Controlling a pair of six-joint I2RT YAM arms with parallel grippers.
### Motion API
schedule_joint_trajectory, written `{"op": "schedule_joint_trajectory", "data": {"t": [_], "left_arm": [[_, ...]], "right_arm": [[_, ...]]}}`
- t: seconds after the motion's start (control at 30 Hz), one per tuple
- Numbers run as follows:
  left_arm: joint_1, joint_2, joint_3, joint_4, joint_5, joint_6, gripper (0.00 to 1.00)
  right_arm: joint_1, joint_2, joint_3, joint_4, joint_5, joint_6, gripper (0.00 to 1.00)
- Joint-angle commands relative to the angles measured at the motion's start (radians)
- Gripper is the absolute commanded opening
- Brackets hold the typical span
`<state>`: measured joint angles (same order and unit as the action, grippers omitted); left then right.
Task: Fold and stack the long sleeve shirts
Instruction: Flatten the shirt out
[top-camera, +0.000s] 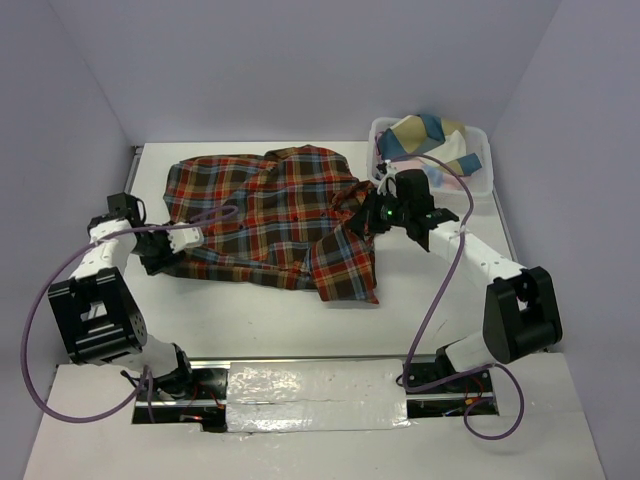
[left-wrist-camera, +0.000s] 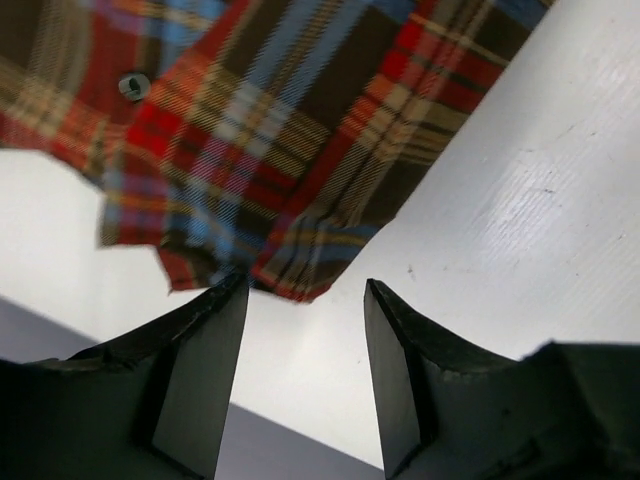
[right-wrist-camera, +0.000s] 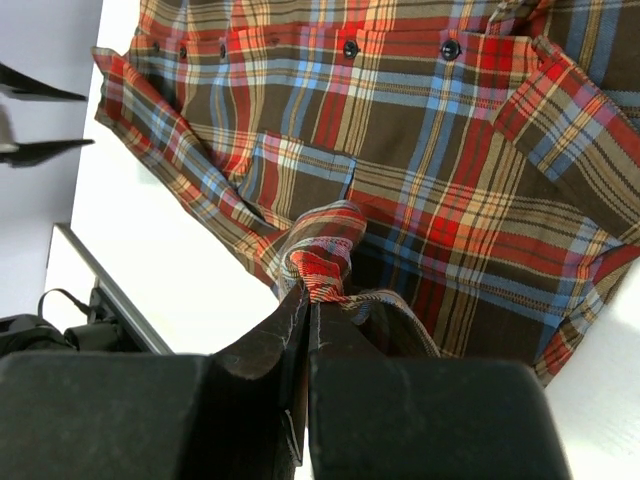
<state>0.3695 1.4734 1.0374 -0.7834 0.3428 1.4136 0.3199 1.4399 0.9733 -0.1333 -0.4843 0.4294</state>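
Observation:
A plaid flannel shirt in red-orange, brown and blue lies spread on the white table. My right gripper is shut on a bunched fold of the shirt at its right side and holds it raised, with a flap hanging down toward the front. My left gripper is open at the shirt's left edge. In the left wrist view the cloth's corner lies just beyond my fingertips, and bare table shows between the jaws.
A clear plastic tub with folded light-coloured cloth stands at the back right, close behind my right arm. Grey walls close the back and sides. A purple cable loops off each arm.

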Motion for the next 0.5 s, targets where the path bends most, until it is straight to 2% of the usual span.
{"op": "schedule_joint_trajectory", "data": {"t": [0.0,0.17,0.37,0.43,0.47], "left_arm": [[-0.035,0.018,-0.043,0.104,-0.048,0.061,0.63],[-0.041,0.044,-0.056,0.139,-0.042,0.102,0.66],[-0.061,0.047,-0.115,0.259,-0.056,0.047,0.64],[-0.061,0.048,-0.125,0.259,-0.057,0.048,0.6],[-0.063,0.05,-0.126,0.251,-0.056,0.059,0.53]], "right_arm": [[-0.005,-0.029,-0.012,0.047,-0.022,-0.001,0.0],[-0.005,-0.058,-0.041,0.052,-0.014,0.002,0.0],[-0.005,-0.055,-0.062,0.064,-0.025,0.012,0.0],[-0.005,-0.056,-0.064,0.057,-0.025,0.009,0.0],[-0.004,-0.058,-0.065,0.057,-0.022,0.008,0.0]]}}
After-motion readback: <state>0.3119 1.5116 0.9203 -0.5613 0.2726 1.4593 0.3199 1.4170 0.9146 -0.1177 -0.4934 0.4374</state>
